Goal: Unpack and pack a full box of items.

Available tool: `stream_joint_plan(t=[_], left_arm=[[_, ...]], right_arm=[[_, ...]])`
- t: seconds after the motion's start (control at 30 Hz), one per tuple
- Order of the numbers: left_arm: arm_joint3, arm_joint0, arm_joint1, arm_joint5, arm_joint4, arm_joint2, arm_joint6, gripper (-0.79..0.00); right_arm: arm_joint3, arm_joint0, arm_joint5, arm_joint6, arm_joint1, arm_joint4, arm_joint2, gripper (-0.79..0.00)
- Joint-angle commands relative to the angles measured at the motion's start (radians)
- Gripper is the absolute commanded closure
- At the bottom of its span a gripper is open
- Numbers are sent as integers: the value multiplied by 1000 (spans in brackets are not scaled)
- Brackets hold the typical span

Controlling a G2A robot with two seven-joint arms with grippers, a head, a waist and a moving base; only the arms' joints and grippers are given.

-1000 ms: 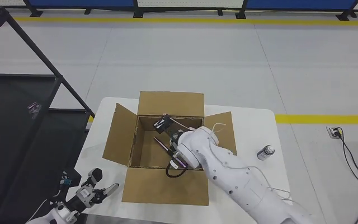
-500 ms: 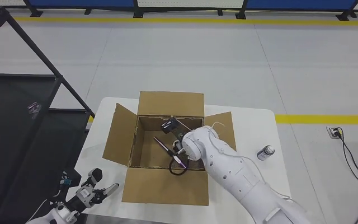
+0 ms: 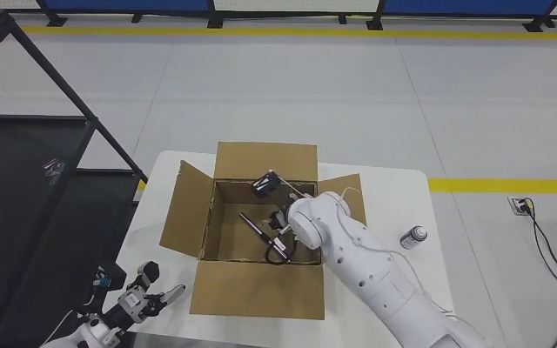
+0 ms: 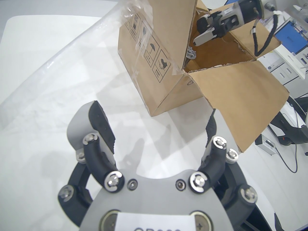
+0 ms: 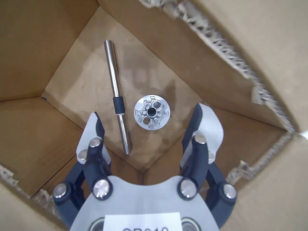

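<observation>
Pick lined up inside the cardboard box [image 3: 265, 160]
Right gripper [image 5: 147, 112] hangs released above the metal rod [image 5: 115, 82] and toothed disc [image 5: 152, 116] lying on the box floor, likely choosing one; left gripper [image 4: 154, 113] waits, also released, beside the box.

Rod [image 5: 117, 94] beside disc [image 5: 151, 112], box floor [image 5: 149, 70], jaws spread

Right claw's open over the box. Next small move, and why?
Probably lower the right claw straight onto the disc: it lies on the box floor, framed between the open fingers, apart from the rod, and nothing is held.
</observation>
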Motion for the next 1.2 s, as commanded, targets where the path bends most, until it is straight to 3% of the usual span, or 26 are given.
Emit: stream_joint_plan(t=[0.0, 0.17, 0.23, 0.33, 0.47, 0.53, 0.83, 0.87, 0.97, 1.0, 1.17], left_arm=[[0, 0, 0, 0, 0, 0, 0, -785], [0, 0, 0, 0, 0, 0, 0, -785], [0, 0, 0, 0, 0, 0, 0, -785], [0, 0, 0, 0, 0, 0, 0, -785], [0, 0, 0, 0, 0, 0, 0, -785], [0, 0, 0, 0, 0, 0, 0, -785], [0, 0, 0, 0, 0, 0, 0, -785], [0, 0, 0, 0, 0, 0, 0, -785], [0, 0, 0, 0, 0, 0, 0, -785], [0, 0, 0, 0, 0, 0, 0, -785], [0, 0, 0, 0, 0, 0, 0, -785]], right_arm=[[-211, -100, 14, 38, 38, -100, 80, -785], [-724, -444, 4, 109, 119, -283, 371, -785], [-823, -548, 15, 107, 135, -301, 491, -785], [-862, -635, 63, 102, 147, -318, 639, -785], [-791, -673, 121, 102, 154, -320, 765, -785], [-708, -658, 100, 109, 157, -276, 805, -785], [-258, -479, 23, 49, 169, -205, 838, -785], [-221, -463, 12, 44, 171, -202, 839, -730], [-136, -417, 26, 38, 174, -203, 838, -58], [-119, -408, 20, 31, 175, -198, 839, 0], [-110, -402, 3, 19, 181, -189, 838, 0]])
